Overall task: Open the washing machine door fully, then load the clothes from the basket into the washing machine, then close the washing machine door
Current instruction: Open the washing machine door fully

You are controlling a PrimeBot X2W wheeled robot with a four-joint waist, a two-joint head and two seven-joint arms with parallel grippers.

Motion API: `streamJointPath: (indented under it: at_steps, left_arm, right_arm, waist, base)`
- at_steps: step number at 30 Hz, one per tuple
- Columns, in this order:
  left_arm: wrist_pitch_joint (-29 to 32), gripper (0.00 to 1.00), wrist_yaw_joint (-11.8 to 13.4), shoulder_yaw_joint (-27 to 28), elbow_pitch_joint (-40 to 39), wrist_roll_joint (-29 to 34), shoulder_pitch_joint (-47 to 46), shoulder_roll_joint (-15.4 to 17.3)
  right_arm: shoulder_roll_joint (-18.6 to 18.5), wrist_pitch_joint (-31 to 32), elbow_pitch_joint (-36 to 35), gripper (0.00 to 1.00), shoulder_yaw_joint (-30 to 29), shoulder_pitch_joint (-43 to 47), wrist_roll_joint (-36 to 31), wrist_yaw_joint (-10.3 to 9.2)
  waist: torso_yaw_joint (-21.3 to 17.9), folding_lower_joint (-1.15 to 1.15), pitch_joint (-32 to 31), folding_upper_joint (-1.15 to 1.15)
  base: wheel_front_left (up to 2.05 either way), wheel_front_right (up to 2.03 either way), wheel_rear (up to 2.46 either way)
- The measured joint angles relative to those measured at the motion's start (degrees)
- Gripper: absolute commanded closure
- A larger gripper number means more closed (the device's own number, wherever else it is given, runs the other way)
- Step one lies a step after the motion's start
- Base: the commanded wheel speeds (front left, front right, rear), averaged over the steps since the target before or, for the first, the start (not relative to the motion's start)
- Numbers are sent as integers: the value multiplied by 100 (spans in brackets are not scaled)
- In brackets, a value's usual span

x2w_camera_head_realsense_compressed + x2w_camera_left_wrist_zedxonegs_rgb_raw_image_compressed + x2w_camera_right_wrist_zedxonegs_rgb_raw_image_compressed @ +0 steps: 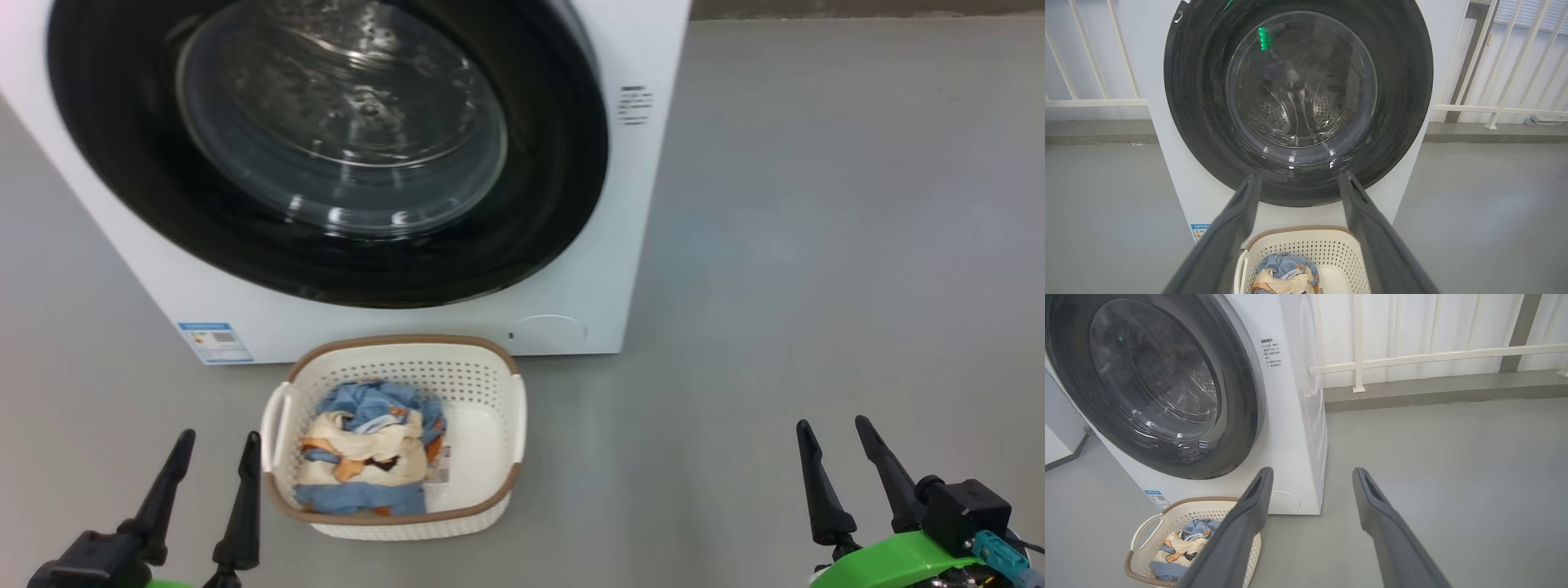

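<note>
The white washing machine stands ahead with its round black-ringed glass door shut flush against its front. On the floor just before it sits the cream basket holding the clothes, a blue and cream bundle with orange prints. My left gripper hovers open at the lower left, just left of the basket, with nothing between its fingers. Far off at the lower right, my right gripper is open and holds nothing. The left wrist view faces the door over the basket; the right wrist view has the door and basket at its left.
Grey floor stretches wide to the right of the machine. A white railing runs behind the machine along a low grey ledge. A blue energy label marks the machine's lower left front.
</note>
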Motion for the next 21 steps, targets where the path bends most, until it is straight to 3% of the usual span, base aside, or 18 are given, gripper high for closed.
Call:
streamJointPath:
  at_steps: [7,16,17,18,19,20,21]
  left_arm:
    - [0,0,0,24,-40,-4,0,-12]
    - [0,0,0,-2,-56,-47,0,-11]
    - [0,0,0,-3,-66,-54,0,-14]
    - [0,0,0,-7,-77,-57,0,-18]
    - [0,0,0,-14,-84,-75,0,-22]
    - [0,0,0,-23,-92,-96,0,-26]
    - [0,0,0,-32,-104,-97,-1,-32]
  right_arm:
    - [-1,0,4,0,-20,-4,-31,0]
    - [18,0,7,0,-15,-23,-45,0]
    - [19,0,10,9,-5,-35,-30,0]
    - [20,0,14,62,3,-57,19,0]
    - [25,0,22,88,11,-114,48,0]
    - [25,-1,18,100,29,-191,55,0]
    - [26,-1,16,100,36,-287,66,0]
  waist:
    - [4,0,8,0]
    - [22,0,8,0]
    - [23,0,13,0]
    - [25,0,20,0]
    - [28,0,28,0]
    - [31,0,36,0]
    - [36,0,45,0]
  base:
    - [64,64,-128]
    - [9,9,-19]
    - [0,0,0]
    - [0,0,0]
    - [0,0,0]
    - [0,0,0]
    - [0,0,0]
